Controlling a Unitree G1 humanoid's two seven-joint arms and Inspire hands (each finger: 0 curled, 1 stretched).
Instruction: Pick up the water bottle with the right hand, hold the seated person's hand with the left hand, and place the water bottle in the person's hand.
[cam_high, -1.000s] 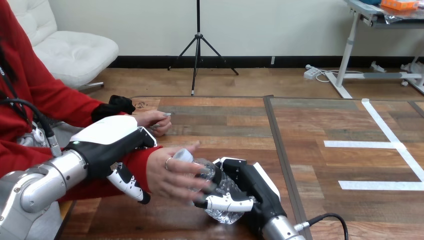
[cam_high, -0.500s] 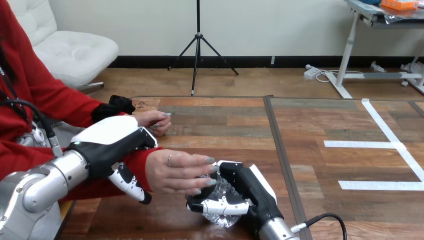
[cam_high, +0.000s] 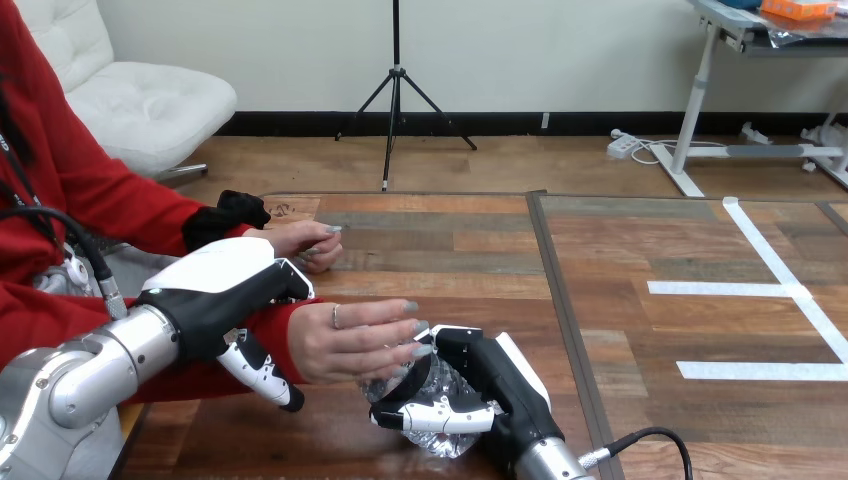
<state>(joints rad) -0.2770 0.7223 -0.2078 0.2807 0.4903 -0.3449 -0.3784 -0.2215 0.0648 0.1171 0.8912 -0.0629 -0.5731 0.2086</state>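
Clear water bottle (cam_high: 438, 382) tilted left, right hand (cam_high: 492, 385) gripping

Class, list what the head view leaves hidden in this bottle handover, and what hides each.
- Top of the water bottle: head view, under the person's hand.
- Whether that hand grips the bottle: its palm faces down.
- The bottle's side against the right hand: hidden by the palm.
- Where the left hand meets the person's wrist: covered by its own white back.

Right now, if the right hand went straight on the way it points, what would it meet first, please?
Probably the person's outstretched hand, whose fingertips lie over the water bottle that the right hand grips; depth is unclear.
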